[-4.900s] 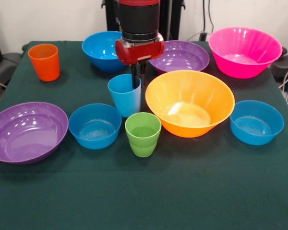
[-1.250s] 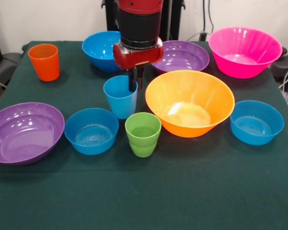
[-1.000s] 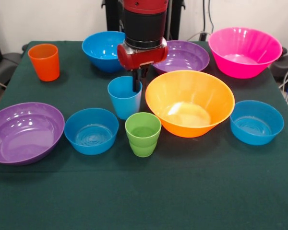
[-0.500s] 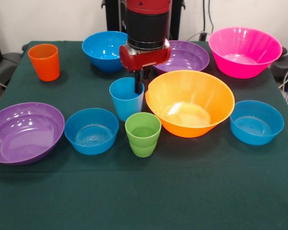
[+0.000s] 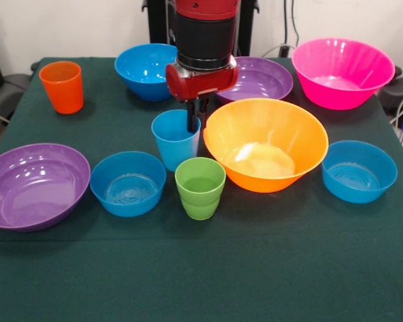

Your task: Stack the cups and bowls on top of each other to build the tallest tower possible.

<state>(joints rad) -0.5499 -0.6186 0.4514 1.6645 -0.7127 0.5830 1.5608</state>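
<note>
My gripper (image 5: 194, 124) is shut on the right rim of the light blue cup (image 5: 174, 146), with one finger inside it. The cup is upright, just behind the green ridged cup (image 5: 200, 188) and close to the left side of the large orange-yellow bowl (image 5: 265, 144). I cannot tell whether it touches the cloth. The orange cup (image 5: 62, 86) stands at the far left. No tower stands anywhere.
A blue bowl (image 5: 127, 182) and a purple bowl (image 5: 35, 184) sit at the front left, and another blue bowl (image 5: 359, 171) at the right. At the back are a blue bowl (image 5: 143, 69), a purple bowl (image 5: 255, 79) and a pink bowl (image 5: 342, 72).
The gripper carried the light blue cup left and a little toward the camera, then back right beside the orange-yellow bowl. The front-left blue and purple bowls shifted slightly left. Almost still over the last half second.
</note>
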